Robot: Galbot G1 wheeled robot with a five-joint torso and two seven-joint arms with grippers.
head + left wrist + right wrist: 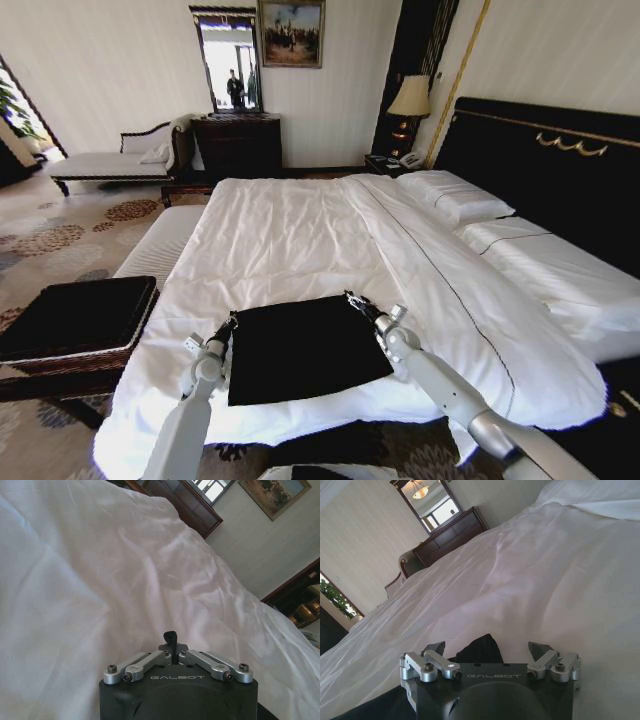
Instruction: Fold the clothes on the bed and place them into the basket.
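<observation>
Both grippers meet the folded black T-shirt lying crosswise: left gripper pinched shut, right gripper spread open.

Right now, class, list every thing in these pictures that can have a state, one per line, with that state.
T-shirt: folded into a flat dark rectangle near the side of the bed.
Basket: beside the bed, black cloth in it.
Left gripper: shut, at the shirt's far left corner.
Right gripper: open, black cloth between its fingers, at the shirt's far right corner.
Bedside lamp: cannot tell whether lit.
</observation>
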